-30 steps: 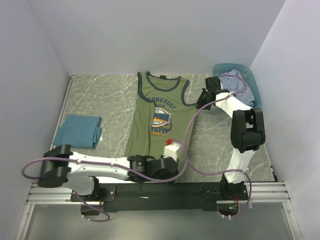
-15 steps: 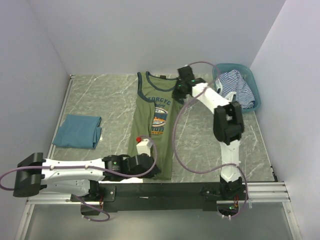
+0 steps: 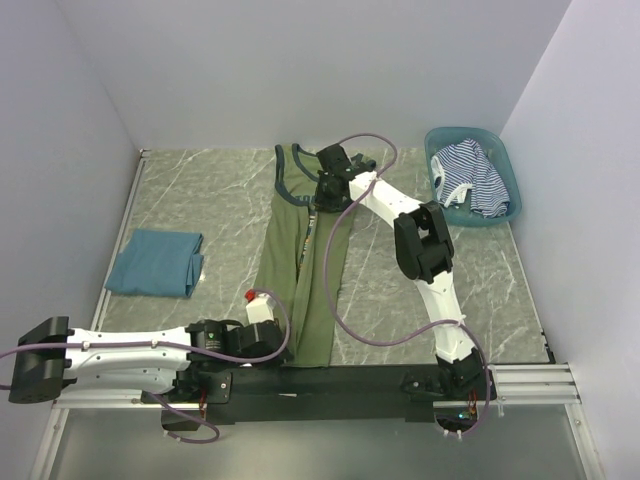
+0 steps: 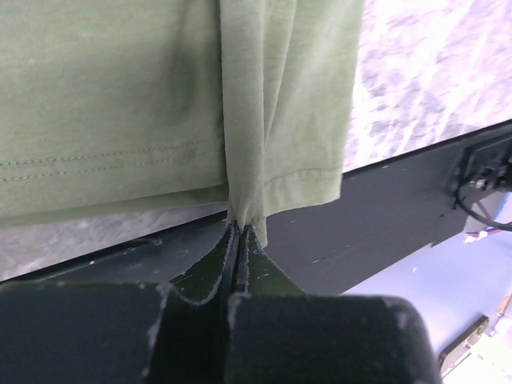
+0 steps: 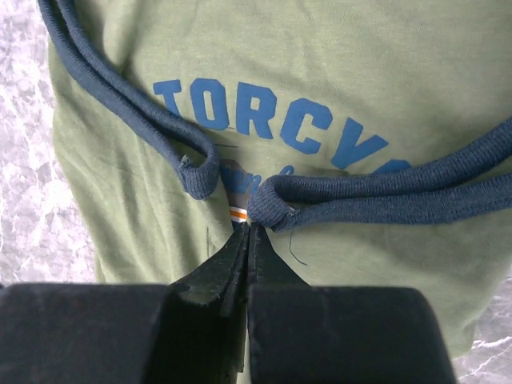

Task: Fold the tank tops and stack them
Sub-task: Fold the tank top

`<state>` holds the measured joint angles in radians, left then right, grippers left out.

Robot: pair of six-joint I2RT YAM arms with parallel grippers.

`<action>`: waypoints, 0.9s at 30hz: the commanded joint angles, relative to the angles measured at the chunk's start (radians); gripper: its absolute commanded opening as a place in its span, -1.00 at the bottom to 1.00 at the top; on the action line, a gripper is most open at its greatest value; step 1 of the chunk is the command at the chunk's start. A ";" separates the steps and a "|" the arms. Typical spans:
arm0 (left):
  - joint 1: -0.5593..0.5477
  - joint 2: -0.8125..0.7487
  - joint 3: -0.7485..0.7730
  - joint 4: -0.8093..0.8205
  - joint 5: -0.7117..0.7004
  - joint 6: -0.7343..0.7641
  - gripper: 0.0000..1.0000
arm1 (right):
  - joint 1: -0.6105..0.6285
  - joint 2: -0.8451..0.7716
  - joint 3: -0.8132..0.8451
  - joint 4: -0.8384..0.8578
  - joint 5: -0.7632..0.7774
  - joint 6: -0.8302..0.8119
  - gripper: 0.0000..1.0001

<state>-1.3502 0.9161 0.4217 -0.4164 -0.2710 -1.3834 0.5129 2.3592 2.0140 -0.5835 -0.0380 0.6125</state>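
Observation:
The olive-green tank top (image 3: 300,270) lies lengthwise at the table's middle, folded narrow. My left gripper (image 3: 283,350) is shut on its bottom hem near the front edge; the left wrist view shows the hem (image 4: 244,210) pinched between the jaws. My right gripper (image 3: 322,192) is shut on the navy-trimmed armhole edge near the top; the right wrist view shows the trim (image 5: 276,204) and blue lettering. The teal-blue tank top (image 3: 157,262) lies folded at the left. The striped tank top (image 3: 470,178) sits in the basket.
A teal plastic basket (image 3: 506,170) stands at the back right corner. White walls close in the table on three sides. A black rail (image 3: 330,380) runs along the near edge. A purple cable loops from the right arm over the table.
Both grippers have carried the right side of the olive-green top leftward over itself. The graphic is now covered and the top is much narrower.

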 commanded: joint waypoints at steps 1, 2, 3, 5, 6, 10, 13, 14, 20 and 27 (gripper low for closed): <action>0.003 0.006 -0.008 -0.045 0.047 -0.045 -0.99 | -0.004 -0.012 0.025 0.051 0.030 -0.017 -0.97; 0.006 0.009 -0.001 -0.053 0.046 -0.045 -0.94 | -0.004 -0.012 0.013 0.063 0.023 -0.022 -0.88; 0.006 0.010 0.003 -0.061 0.039 -0.042 -0.91 | -0.002 -0.024 0.000 0.079 0.009 -0.028 -0.82; 0.008 0.000 0.017 -0.093 0.026 -0.042 -0.61 | -0.002 -0.037 -0.026 0.117 0.000 -0.048 -0.60; 0.010 -0.016 0.023 -0.105 0.020 -0.037 -0.47 | -0.002 -0.046 -0.027 0.123 -0.003 -0.056 -0.50; 0.046 -0.059 0.080 -0.162 -0.042 0.009 0.09 | -0.004 -0.089 -0.040 0.132 0.007 -0.097 0.00; 0.084 -0.077 0.155 -0.205 -0.082 0.064 0.16 | -0.008 -0.167 -0.076 0.149 0.036 -0.103 0.08; 0.101 -0.077 0.184 -0.209 -0.094 0.082 0.17 | -0.013 -0.213 -0.112 0.149 0.062 -0.099 0.09; 0.341 -0.057 0.201 -0.177 -0.019 0.248 0.16 | -0.024 -0.430 -0.371 0.181 0.099 -0.039 0.10; 0.519 -0.118 0.155 -0.309 -0.025 0.178 0.26 | 0.050 -0.756 -0.872 0.307 0.047 0.088 0.04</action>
<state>-0.8841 0.8528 0.6037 -0.6334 -0.3000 -1.1713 0.5079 1.7180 1.3060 -0.3466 0.0338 0.6212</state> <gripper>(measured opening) 0.638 0.525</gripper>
